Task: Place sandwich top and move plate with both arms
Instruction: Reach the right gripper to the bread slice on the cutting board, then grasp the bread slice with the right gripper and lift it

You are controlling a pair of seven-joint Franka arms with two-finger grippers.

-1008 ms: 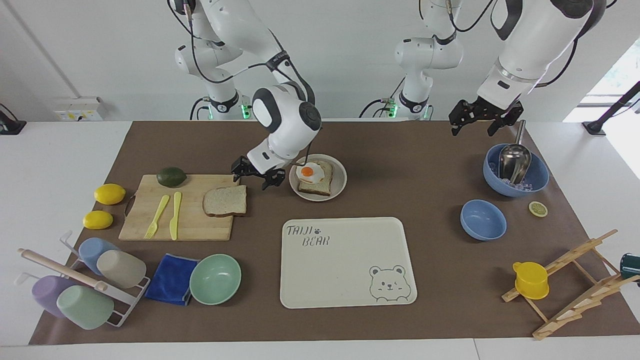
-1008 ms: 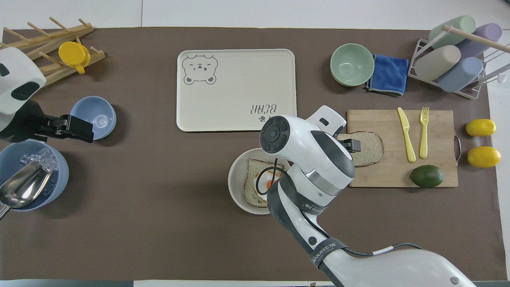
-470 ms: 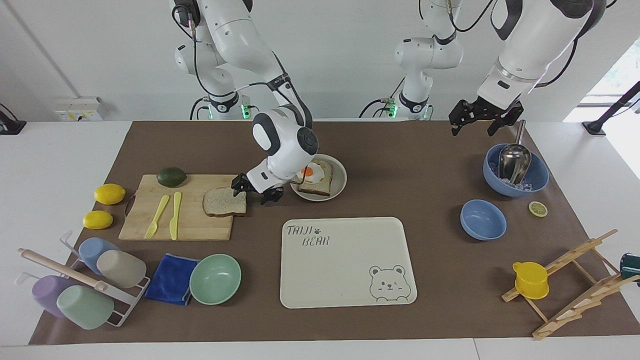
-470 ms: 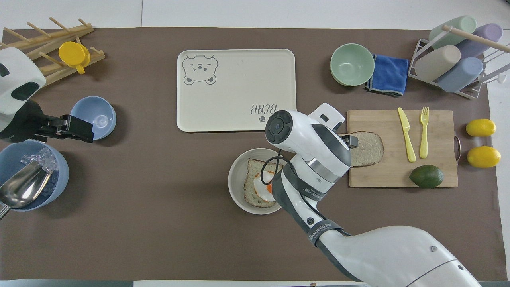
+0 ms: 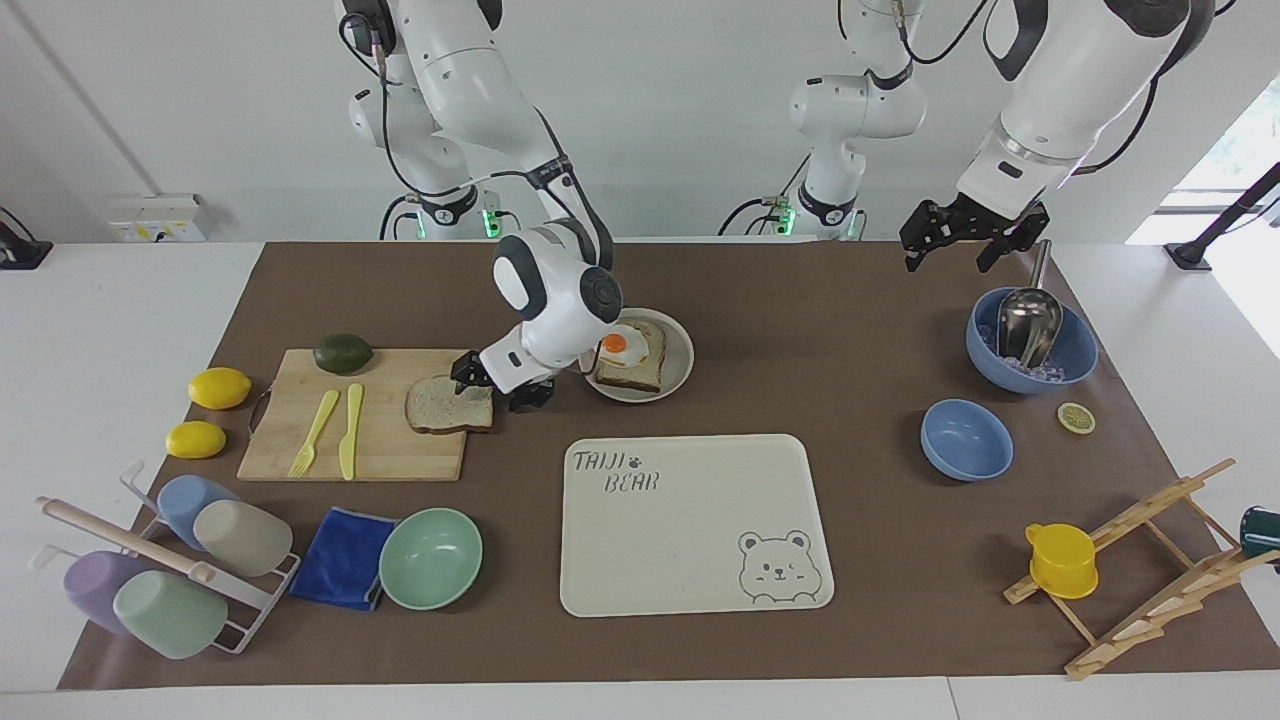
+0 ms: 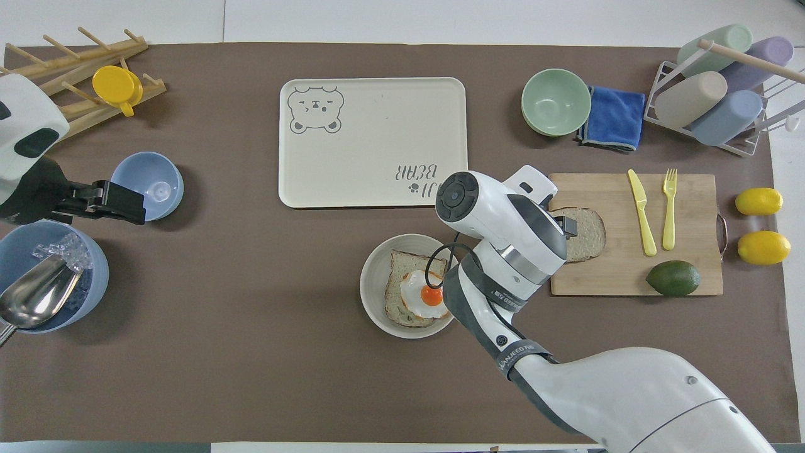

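The right gripper point(image 5: 492, 381) hangs low over the cutting board's point(image 5: 300, 440) edge, fingers spread above the sandwich top point(image 5: 448, 405) lying there. The plate point(image 5: 682, 352) sits just beside the board, toward the left arm's end. The left gripper point(image 5: 965, 240) waits, fingers parted, above the table near the blue bowl point(image 5: 1080, 352).

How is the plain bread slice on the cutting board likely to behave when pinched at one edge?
The sandwich top looks thin and flat, so probably light and may sag. Its porous crumb suggests it dents or tears easily.
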